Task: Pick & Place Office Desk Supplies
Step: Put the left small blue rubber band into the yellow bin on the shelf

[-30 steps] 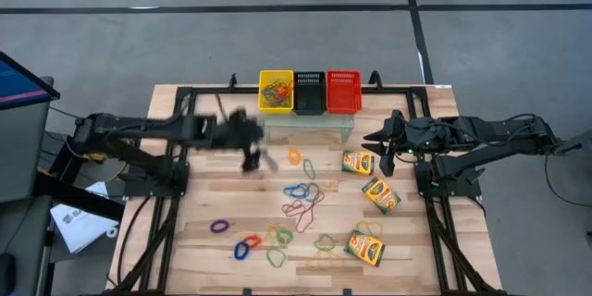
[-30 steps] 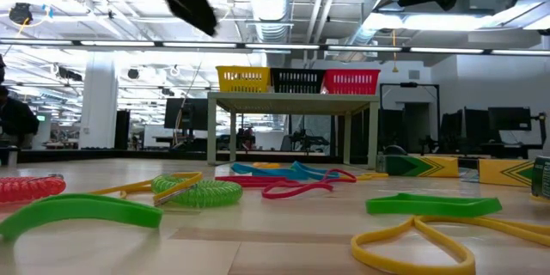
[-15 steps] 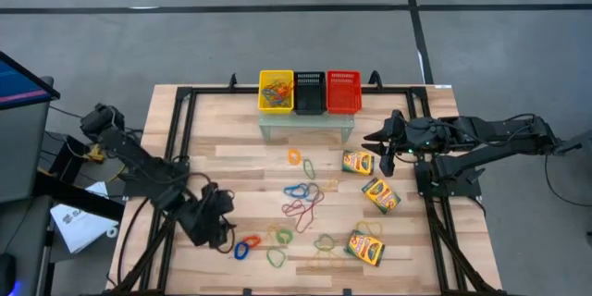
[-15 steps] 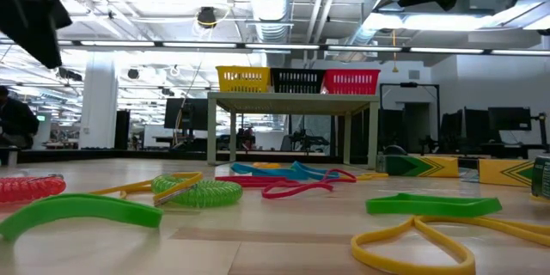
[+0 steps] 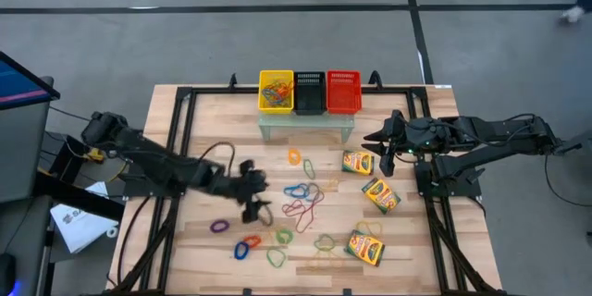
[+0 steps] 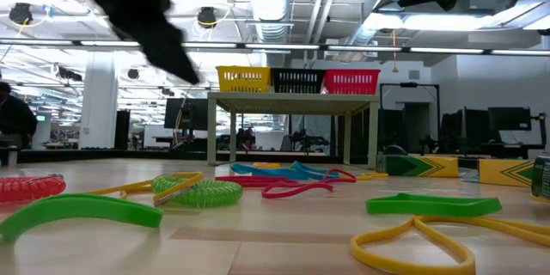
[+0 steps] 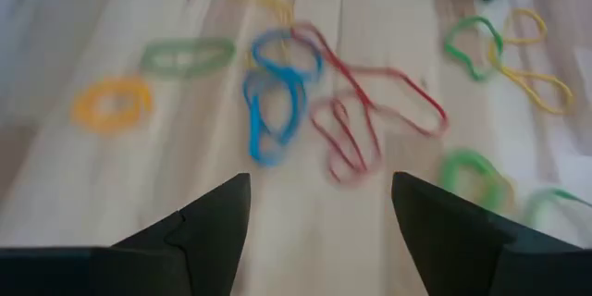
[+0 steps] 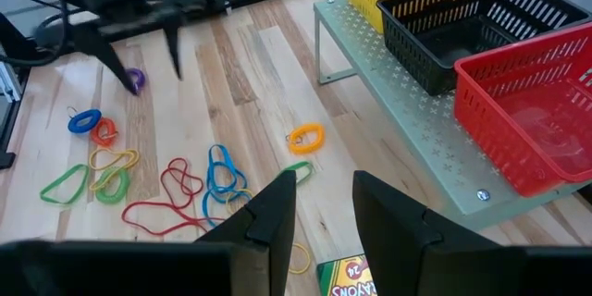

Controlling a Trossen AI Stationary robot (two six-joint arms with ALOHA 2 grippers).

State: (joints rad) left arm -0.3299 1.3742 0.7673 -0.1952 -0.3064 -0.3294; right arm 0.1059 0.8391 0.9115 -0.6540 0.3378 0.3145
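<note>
Rubber bands lie scattered flat on the wooden table: a blue one (image 5: 296, 190), a red tangle (image 5: 305, 207), a purple one (image 5: 219, 226) and several more toward the near edge. Three yellow-and-green crayon boxes (image 5: 358, 163) (image 5: 380, 194) (image 5: 366, 248) lie flat at the right. My left gripper (image 5: 255, 207) hovers open just left of the red tangle; in its wrist view the blue band (image 7: 273, 116) and red bands (image 7: 370, 120) lie ahead of my left gripper (image 7: 321, 222). My right gripper (image 5: 381, 148) hangs open and empty above the farthest crayon box, its fingers (image 8: 324, 194) a little apart.
A yellow basket (image 5: 276, 91) with bands in it, a black basket (image 5: 309, 92) and a red basket (image 5: 343, 91) stand side by side on a low pale-green shelf (image 5: 305, 128) at the far edge. Black frame rails run along both table sides.
My left arm has swung from in front of the shelf toward the table's near left, then back right to the bands in the middle, ending lower and nearer the table's front edge. Nothing on the table has moved.
</note>
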